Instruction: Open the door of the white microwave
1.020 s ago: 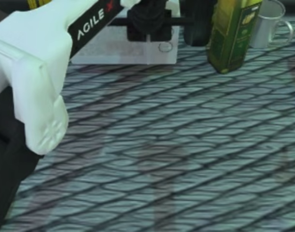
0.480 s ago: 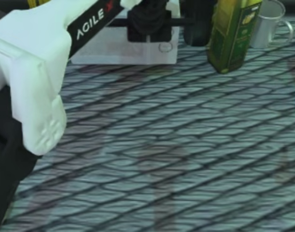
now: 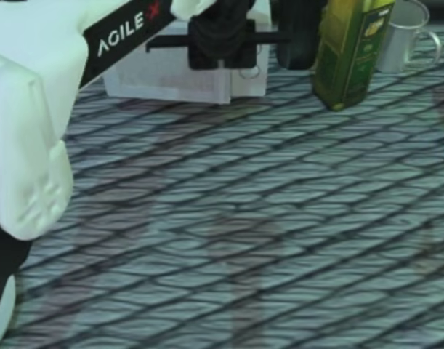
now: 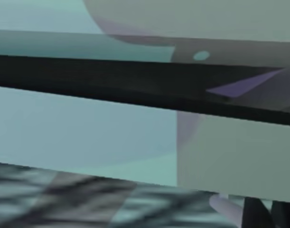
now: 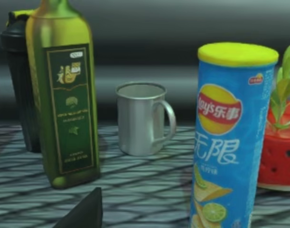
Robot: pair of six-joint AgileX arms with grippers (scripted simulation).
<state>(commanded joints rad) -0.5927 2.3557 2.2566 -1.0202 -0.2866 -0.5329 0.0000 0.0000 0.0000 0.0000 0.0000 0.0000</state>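
Observation:
The white microwave [image 3: 256, 83] stands at the table's far edge, left of centre. Its door [image 3: 167, 76] is slightly ajar: the door's free edge beside the knob panel juts out a little in front of that panel. My left gripper [image 3: 220, 43] hangs over that free edge, shut on the door. In the left wrist view the white front fills the picture, with a dark gap across it and my left gripper [image 4: 266, 216] at the panel's edge. My right gripper [image 5: 130, 221] is parked off the top view's right side, open and holding nothing.
An olive oil bottle [image 3: 349, 51] stands just right of the microwave, with a dark shaker bottle [image 3: 298, 36] between them and a metal mug [image 3: 407, 36] further right. The right wrist view also shows a blue chips can [image 5: 232, 137] and a red watermelon-patterned plant pot [image 5: 280, 152].
My left arm has drawn toward the left and the near side. The door's free edge has swung out from flush with the knob panel. The right arm has not moved.

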